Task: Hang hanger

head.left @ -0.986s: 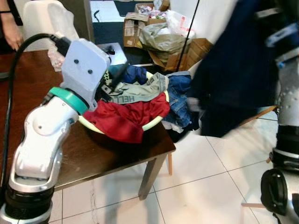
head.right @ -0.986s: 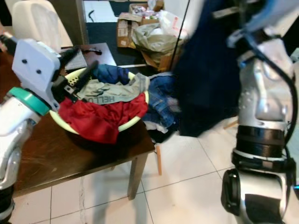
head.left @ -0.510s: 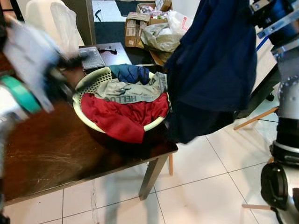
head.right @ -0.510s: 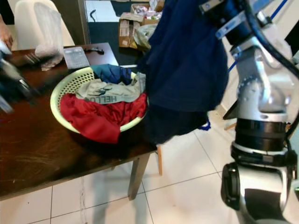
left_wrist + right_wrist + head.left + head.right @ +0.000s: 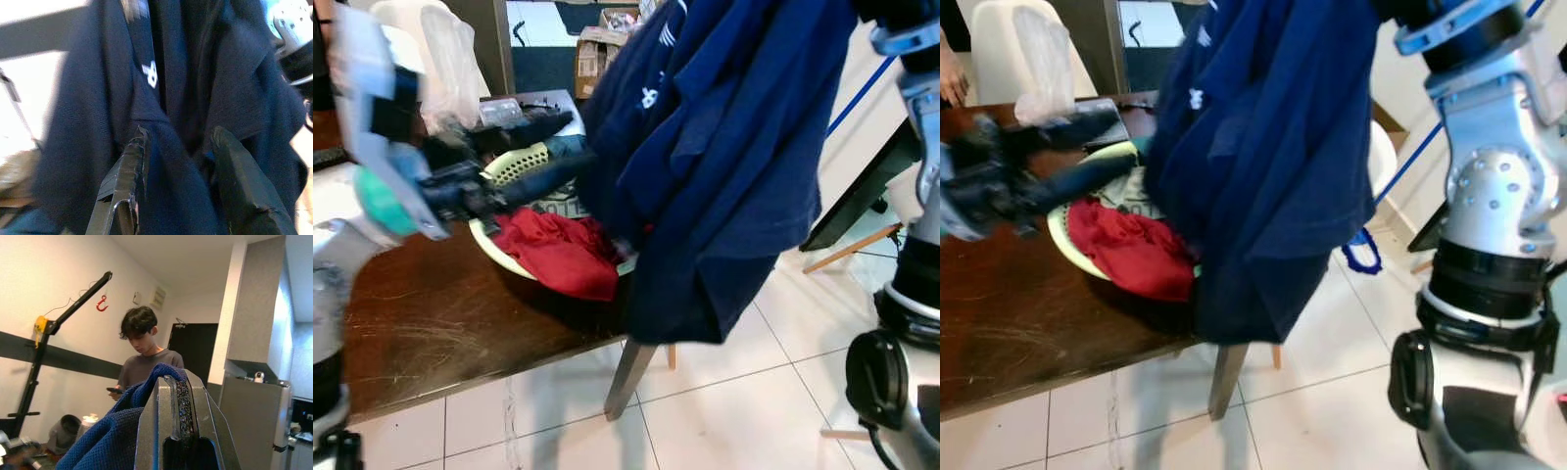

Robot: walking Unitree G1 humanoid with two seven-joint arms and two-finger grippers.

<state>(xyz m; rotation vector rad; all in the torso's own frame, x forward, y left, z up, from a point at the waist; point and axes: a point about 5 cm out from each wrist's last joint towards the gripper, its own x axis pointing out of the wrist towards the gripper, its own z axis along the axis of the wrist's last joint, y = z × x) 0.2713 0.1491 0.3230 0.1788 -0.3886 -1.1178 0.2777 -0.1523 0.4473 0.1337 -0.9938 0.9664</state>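
Observation:
A dark blue polo shirt (image 5: 724, 166) hangs high in front of me, draped over the table's right end. My right gripper (image 5: 179, 379) is raised above it, shut on a fold of the blue fabric (image 5: 117, 431). The hanger itself is hidden by the cloth. My left gripper (image 5: 573, 145) reaches from the left across the basket, its long black fingers open. In the left wrist view the fingers (image 5: 124, 186) straddle the shirt's collar area (image 5: 156, 83), close to or touching it.
A pale green laundry basket (image 5: 1062, 235) with a red cloth (image 5: 558, 257) sits on the dark wooden table (image 5: 431, 313). A person (image 5: 142, 352) stands beyond my raised right gripper; another hand (image 5: 952, 83) is at the table's far left. White tile floor (image 5: 734, 411) lies to the right.
The blue shirt has swung left and nearer, now covering much of the basket. My left arm swept away left, then came back with its fingers pointing at the shirt.

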